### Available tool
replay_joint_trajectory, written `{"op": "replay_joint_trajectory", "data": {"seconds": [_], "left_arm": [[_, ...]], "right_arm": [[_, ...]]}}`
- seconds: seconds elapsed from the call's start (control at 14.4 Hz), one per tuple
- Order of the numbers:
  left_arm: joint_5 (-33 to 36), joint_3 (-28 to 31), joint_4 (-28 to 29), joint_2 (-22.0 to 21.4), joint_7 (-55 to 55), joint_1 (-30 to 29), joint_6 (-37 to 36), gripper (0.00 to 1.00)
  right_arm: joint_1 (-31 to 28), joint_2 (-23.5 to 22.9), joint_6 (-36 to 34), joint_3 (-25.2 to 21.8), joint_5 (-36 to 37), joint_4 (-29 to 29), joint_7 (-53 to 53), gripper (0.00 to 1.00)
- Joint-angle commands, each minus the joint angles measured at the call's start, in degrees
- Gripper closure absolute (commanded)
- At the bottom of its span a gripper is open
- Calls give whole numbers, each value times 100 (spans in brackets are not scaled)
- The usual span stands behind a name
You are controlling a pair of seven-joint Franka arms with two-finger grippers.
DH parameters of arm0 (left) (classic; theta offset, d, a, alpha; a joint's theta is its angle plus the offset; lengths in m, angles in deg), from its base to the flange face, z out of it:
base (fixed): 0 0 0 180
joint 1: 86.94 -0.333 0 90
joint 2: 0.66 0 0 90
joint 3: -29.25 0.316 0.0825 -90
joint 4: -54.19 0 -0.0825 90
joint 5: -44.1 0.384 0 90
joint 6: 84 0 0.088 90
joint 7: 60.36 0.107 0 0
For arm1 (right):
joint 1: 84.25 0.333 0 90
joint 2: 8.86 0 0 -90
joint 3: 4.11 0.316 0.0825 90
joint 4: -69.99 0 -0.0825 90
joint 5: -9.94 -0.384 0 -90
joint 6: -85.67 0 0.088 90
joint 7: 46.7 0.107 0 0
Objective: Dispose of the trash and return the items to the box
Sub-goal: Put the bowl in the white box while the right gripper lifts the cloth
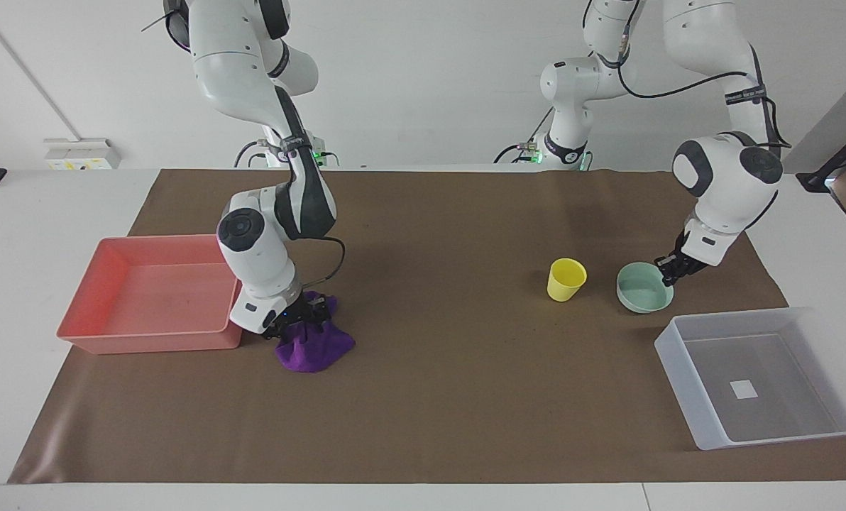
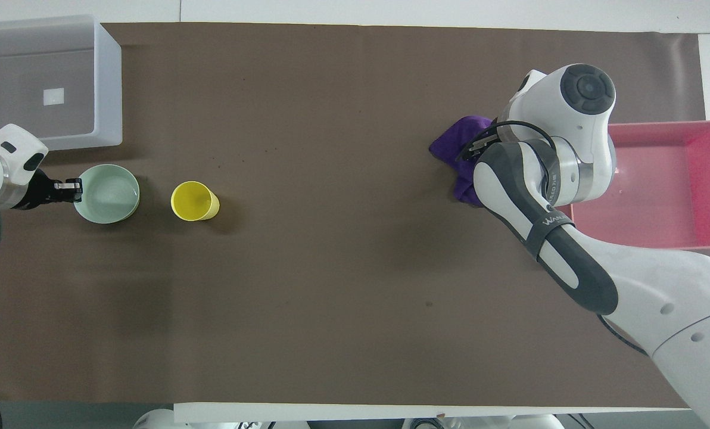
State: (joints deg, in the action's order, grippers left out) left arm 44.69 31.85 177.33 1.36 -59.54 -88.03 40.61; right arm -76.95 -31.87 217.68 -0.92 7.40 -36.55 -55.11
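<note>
From the facing view, the right gripper is pressing down into the purple rag beside the pink tray; whether its fingers are spread I cannot tell. From overhead, the left gripper is pinching the mint bowl at its rim, beside the yellow cup, nearer the robots than the clear box.

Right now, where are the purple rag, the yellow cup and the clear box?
rag (image 1: pixel 320 349), facing view, on its bare lower fold.
cup (image 1: pixel 566 279), facing view, on its side wall.
box (image 2: pixel 109 89), overhead view, on its side wall.
</note>
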Motion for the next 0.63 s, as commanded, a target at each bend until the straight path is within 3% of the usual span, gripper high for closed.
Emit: {"op": "replay_joint_trajectory", "data": {"seconds": [0.0,0.14,0.28,0.35,0.56], "left_arm": [[47,-14,-1016,-272,-126,30,-1496,100],[-93,-14,-1842,-159,-126,21,-2114,100],[-242,20,-2257,322,-152,-57,-1715,100],[-391,38,-2633,752,-161,-110,-1564,100],[-822,38,-4512,2394,-161,-479,-1510,100]], "right_arm": [[-18,148,44,6,-72,-183,77,84],[-1,148,27,6,-72,-156,121,99],[-27,323,-245,6,-72,-112,103,100],[-44,506,-385,6,-72,-104,103,100],[-106,1008,-1148,-11,-63,115,86,100]]}}
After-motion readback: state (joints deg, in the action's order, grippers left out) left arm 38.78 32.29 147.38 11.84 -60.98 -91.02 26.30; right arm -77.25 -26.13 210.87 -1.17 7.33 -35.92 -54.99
